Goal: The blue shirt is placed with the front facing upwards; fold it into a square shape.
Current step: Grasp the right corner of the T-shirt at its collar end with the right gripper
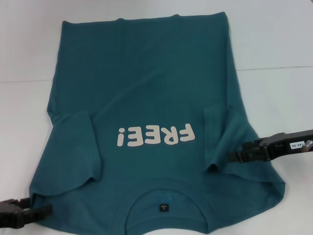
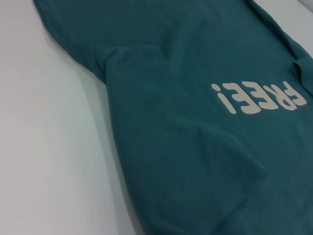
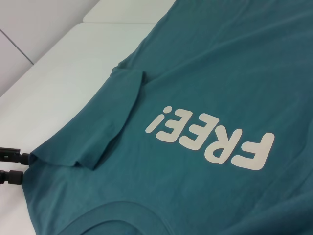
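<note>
Lying face-up across the white tabletop (image 1: 274, 44), collar nearest the robot, the blue shirt (image 1: 146, 83) has both sleeves folded inward; the body folds remain. The left hand (image 1: 41, 211) and right hand (image 1: 234, 154) are at its near-left and right edges; the left is open, gripping nothing, but whether the right grips, I cannot tell.

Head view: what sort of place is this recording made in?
Probably a lab folding bench: a plain white table, only the blue shirt spread on it, and the left gripper and right gripper at its edges.
</note>
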Available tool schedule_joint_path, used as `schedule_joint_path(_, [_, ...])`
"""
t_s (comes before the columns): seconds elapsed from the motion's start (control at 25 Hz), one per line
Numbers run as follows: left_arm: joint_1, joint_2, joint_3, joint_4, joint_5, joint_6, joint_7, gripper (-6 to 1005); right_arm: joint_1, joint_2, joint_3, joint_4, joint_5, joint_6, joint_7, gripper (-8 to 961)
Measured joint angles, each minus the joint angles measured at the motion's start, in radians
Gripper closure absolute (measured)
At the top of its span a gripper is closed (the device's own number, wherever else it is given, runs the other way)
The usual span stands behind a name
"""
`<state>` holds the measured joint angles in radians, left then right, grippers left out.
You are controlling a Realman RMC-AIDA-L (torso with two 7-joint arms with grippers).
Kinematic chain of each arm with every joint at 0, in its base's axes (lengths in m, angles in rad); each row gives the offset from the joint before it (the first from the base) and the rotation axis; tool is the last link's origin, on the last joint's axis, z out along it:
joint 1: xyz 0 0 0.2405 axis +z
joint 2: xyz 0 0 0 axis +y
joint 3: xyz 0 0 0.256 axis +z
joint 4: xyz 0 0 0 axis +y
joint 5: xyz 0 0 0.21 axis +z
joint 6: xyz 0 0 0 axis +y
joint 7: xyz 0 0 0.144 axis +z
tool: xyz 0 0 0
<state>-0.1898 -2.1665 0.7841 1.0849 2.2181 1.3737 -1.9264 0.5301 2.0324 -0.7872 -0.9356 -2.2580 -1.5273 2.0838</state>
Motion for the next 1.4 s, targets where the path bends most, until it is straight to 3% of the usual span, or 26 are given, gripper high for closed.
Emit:
schedule_joint_path(0.12, [-0.017, 0.002, 0.0, -0.025, 0.009, -0.024, -0.004, 171, 0.002, 0.0, 0.0, 0.002, 0.0, 0.0, 0.0, 135])
schedule_joint_path(0.32, [-0.034, 0.002, 0.0, -0.046, 0.025, -0.075, -0.009, 286, 0.002, 0.0, 0.0, 0.003, 0.0, 0.0, 0.008, 135])
schedule_joint_path(0.44, [-0.038, 0.001, -0.001, -0.047, 0.031, -0.098, -0.022, 524, 0.002, 0.0, 0.001, 0.003, -0.001, -0.004, 0.017, 135])
schedule_joint_path(0.68, [-0.037, 0.001, 0.001, -0.047, 0.054, -0.132, -0.054, 730, 0.005, 0.0, 0.0, 0.003, 0.0, -0.009, 0.026, 136])
schedule_joint_path(1.04, [-0.03, -0.003, 0.001, -0.04, 0.054, -0.114, -0.062, 909, 0.008, -0.002, 0.013, 0.003, 0.003, -0.01, 0.041, 136])
schedule_joint_path(1.28, [-0.026, -0.003, -0.003, -0.005, 0.016, -0.07, -0.062, 949, 0.012, -0.023, 0.023, -0.011, 0.005, -0.065, 0.122, 135])
schedule_joint_path(1.4, [-0.022, -0.004, -0.004, 0.018, 0.001, -0.051, -0.062, 950, 0.022, -0.048, 0.028, -0.021, 0.005, -0.112, 0.188, 131])
